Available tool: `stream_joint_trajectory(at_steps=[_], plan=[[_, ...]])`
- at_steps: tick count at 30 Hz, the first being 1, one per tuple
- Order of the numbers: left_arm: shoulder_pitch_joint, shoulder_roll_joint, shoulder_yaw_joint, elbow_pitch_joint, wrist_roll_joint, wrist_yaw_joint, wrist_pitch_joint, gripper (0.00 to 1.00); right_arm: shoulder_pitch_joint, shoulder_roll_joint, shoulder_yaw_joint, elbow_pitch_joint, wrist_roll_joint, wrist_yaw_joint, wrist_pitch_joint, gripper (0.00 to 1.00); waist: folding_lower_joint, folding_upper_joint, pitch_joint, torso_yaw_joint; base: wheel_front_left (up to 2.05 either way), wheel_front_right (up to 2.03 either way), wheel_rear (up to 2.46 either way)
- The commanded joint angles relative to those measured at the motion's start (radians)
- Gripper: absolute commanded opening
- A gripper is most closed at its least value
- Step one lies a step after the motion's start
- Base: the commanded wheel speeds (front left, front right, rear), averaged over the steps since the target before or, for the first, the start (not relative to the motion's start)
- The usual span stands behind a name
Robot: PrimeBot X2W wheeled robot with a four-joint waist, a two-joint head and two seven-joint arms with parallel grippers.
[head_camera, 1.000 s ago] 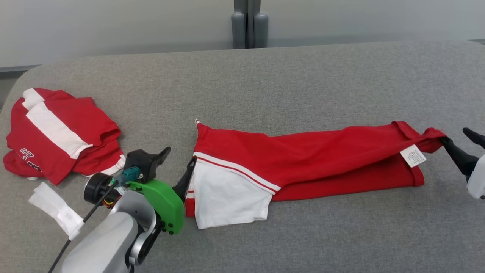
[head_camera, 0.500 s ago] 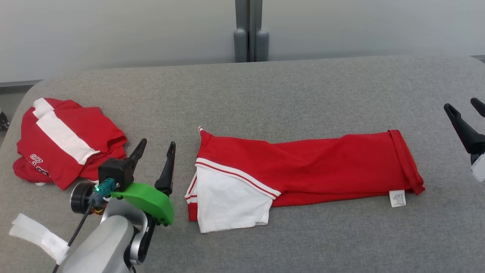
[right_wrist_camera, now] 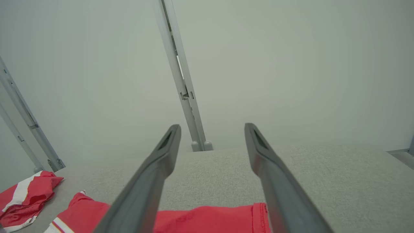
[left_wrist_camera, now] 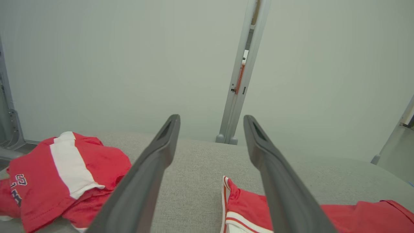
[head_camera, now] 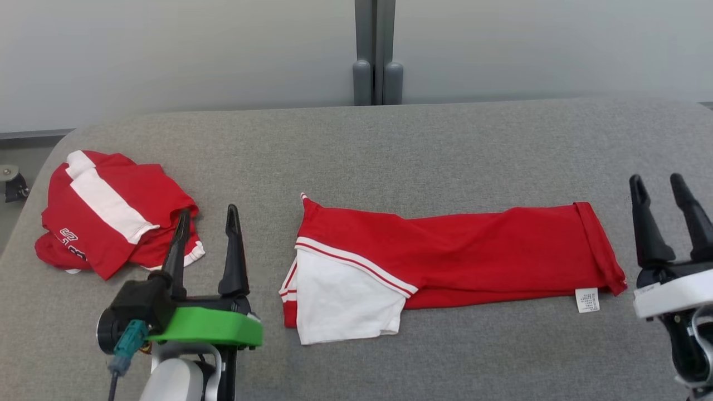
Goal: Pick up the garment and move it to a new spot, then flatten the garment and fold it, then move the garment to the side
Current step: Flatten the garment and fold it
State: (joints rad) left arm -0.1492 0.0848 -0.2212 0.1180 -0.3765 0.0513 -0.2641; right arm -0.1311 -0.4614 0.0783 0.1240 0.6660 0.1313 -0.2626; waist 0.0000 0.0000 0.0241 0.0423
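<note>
- Left pincer (head_camera: 208,213) at lower left, I see it spread apart, empty.
- Right pincer (head_camera: 656,180) at right edge, apart, empty too.
- Red garment (head_camera: 473,250) lies mid-frame on the grey surface (head_camera: 390,145).

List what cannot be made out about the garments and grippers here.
- Care tag on the long garment, head view: print too small to read.
- Lettering on the crumpled garment, head view: partly tucked under its own fold.
- Long garment, left wrist view: cut off by the bottom edge and crossed by a finger.
- Right gripper, head view: its arm is cut off at the frame's corner.
</note>
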Motion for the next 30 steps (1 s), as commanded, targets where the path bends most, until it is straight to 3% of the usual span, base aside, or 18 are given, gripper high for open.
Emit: stream_joint_trajectory(at_steps=[1,9,16,22,30], plan=[[0.038,-0.009,0.012,0.004,0.036,-0.012,0.000,1.00,0.036,0.032,-0.020,-0.026,-0.041,-0.001,-0.003,1.00,0.0000,0.0000,0.003,0.003,0.00,0.00,0.00],[0.121,-0.033,0.001,-0.005,0.118,-0.032,0.000,1.00,0.120,0.155,-0.060,-0.065,-0.152,-0.001,-0.003,1.00,0.0000,0.0000,0.020,0.008,0.00,0.00,0.00],[0.082,-0.033,-0.041,-0.001,0.109,-0.028,0.000,1.00,0.100,0.155,-0.074,-0.027,-0.169,-0.001,-0.003,1.00,0.0000,0.0000,0.060,0.025,0.00,0.00,0.00],[0.044,-0.033,-0.090,0.006,0.098,-0.016,0.000,1.00,0.052,0.176,-0.143,0.092,-0.217,-0.001,-0.003,1.00,0.0000,0.0000,0.109,0.053,0.00,0.00,0.00],[0.021,-0.033,-0.123,0.030,0.074,0.008,0.000,1.00,-0.034,0.207,-0.239,0.354,-0.200,-0.001,-0.003,1.00,0.0000,0.0000,0.155,0.099,0.00,0.00,0.00]])
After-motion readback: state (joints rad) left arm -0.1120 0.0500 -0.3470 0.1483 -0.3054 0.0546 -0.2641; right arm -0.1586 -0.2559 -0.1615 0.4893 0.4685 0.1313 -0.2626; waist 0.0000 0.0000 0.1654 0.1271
